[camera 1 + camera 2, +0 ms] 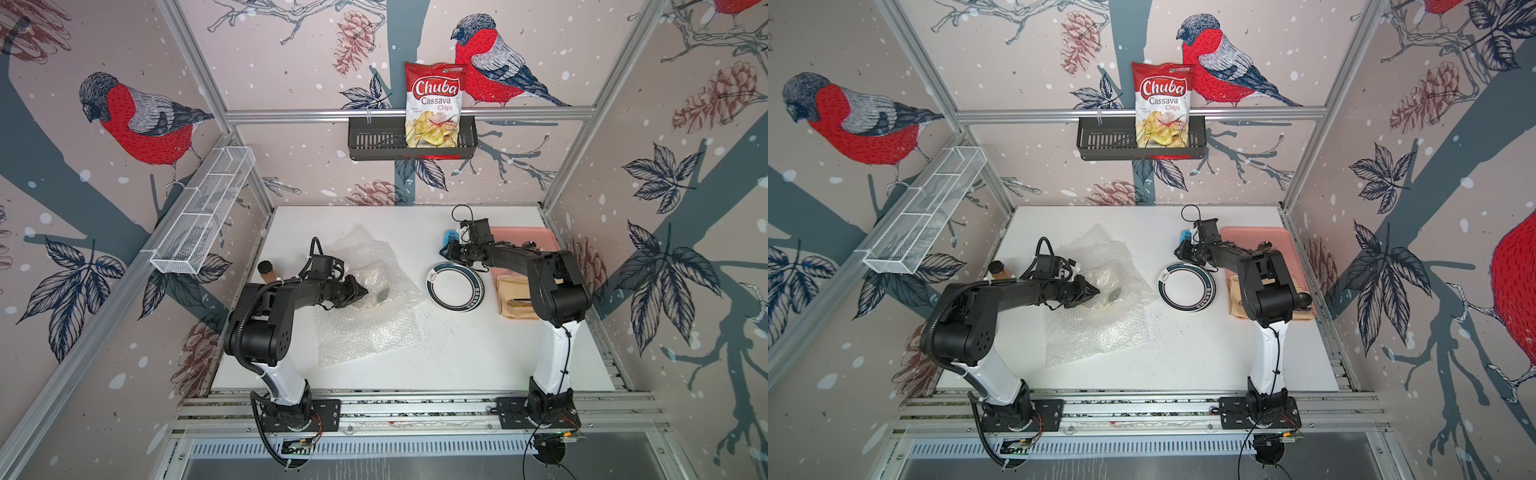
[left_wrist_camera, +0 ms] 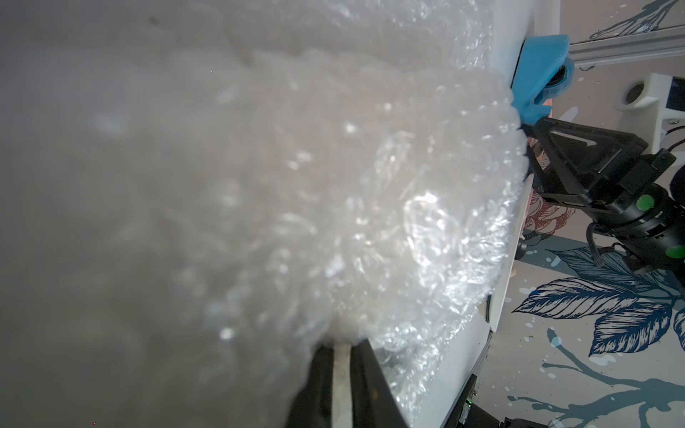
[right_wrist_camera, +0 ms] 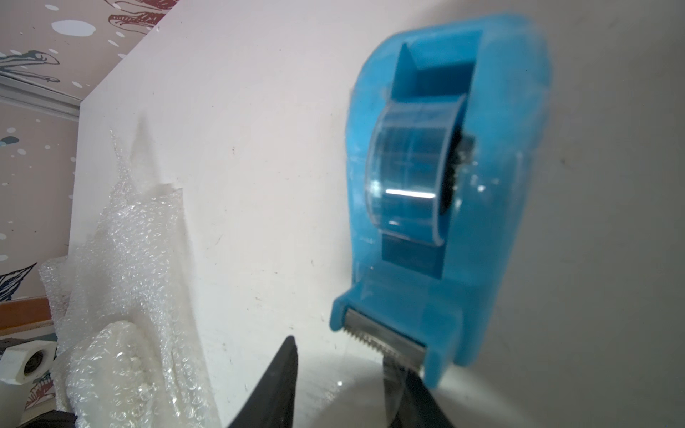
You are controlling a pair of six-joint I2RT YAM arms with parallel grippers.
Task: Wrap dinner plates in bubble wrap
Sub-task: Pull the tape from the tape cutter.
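A crumpled sheet of bubble wrap (image 1: 365,299) (image 1: 1096,299) lies left of centre, folded over a dinner plate whose dark fish mark (image 1: 381,296) shows through. My left gripper (image 1: 360,293) (image 2: 341,355) is shut on a fold of the bubble wrap (image 2: 333,185) near its middle. A second dinner plate (image 1: 455,286) (image 1: 1185,287), cream with a dark rim, lies bare to the right. Just behind it, my right gripper (image 1: 450,250) (image 3: 346,355) stands open at the toothed cutter of a blue tape dispenser (image 3: 493,185) (image 1: 451,237). One finger touches the tape end there.
A pink tray (image 1: 523,237) lies at the back right, a beige cloth (image 1: 513,299) under the right arm. A brown bottle (image 1: 266,270) stands at the left edge. A black basket (image 1: 374,141) with a chips bag (image 1: 434,104) hangs on the back wall, a white wire basket (image 1: 203,220) on the left wall.
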